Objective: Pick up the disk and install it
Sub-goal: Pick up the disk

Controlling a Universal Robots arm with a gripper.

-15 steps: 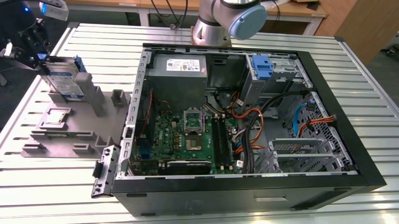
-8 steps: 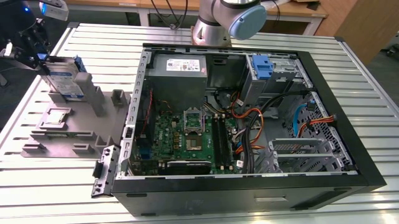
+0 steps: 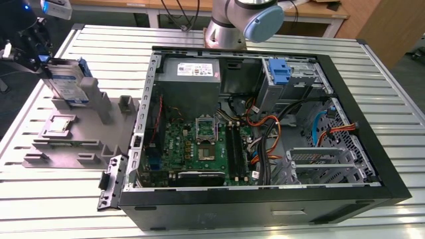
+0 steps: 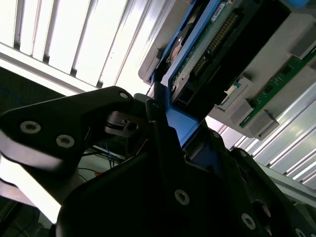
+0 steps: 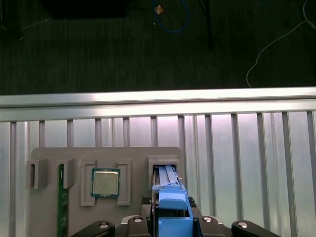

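The disk (image 3: 68, 82) stands on edge in a slot of the grey holder (image 3: 73, 134), on the exterior view's left, its white-and-blue label facing out. My gripper (image 3: 45, 60) is at the disk's upper end, shut on it. In the second wrist view the black fingers (image 4: 148, 118) press on the blue side rail of the disk (image 4: 217, 44), whose circuit-board side shows. In the first wrist view the disk's blue rail (image 5: 173, 207) sits between the jaws of my gripper (image 5: 173, 228), above the holder's slot (image 5: 165, 170).
An open computer case (image 3: 371, 149) lies on the slatted metal table (image 3: 119, 45) on the exterior view's right. A blue bracket (image 3: 279, 72) sits in its drive bay. The holder also carries a processor chip (image 5: 105, 182) and a green memory stick (image 5: 61, 207). The arm's base (image 3: 229, 30) stands behind the case.
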